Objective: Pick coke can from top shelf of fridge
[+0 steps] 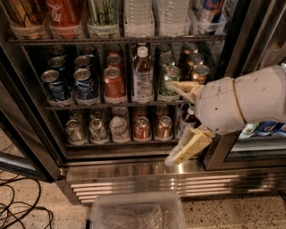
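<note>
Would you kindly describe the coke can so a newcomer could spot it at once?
In the fridge, find the top shelf with its clear trays. The coke can stands in the second tray from the left, well above and left of the gripper. It is the only red one there, with white script, between a brown drink and a green one.
</note>
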`<action>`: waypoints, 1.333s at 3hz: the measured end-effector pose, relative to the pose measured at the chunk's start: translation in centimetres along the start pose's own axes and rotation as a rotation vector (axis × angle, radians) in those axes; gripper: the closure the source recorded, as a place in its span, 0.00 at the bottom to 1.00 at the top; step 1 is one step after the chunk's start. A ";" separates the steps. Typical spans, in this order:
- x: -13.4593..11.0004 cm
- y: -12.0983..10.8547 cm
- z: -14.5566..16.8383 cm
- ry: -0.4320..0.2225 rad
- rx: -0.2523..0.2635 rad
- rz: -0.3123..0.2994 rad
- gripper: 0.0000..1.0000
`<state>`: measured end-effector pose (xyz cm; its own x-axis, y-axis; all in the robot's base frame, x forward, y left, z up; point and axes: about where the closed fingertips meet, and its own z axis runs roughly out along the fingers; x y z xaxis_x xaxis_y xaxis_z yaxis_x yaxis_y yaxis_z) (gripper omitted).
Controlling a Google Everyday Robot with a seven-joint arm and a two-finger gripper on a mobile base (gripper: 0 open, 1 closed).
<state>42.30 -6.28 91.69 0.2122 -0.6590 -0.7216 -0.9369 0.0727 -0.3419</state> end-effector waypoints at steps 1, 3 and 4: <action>-2.0 0.2 1.6 -0.155 0.031 0.028 0.00; -7.8 0.7 4.6 -0.241 0.166 0.046 0.00; -10.2 -0.4 6.1 -0.234 0.257 0.111 0.00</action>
<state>42.24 4.92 95.53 0.1993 -0.4494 -0.8708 -0.8635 0.3395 -0.3729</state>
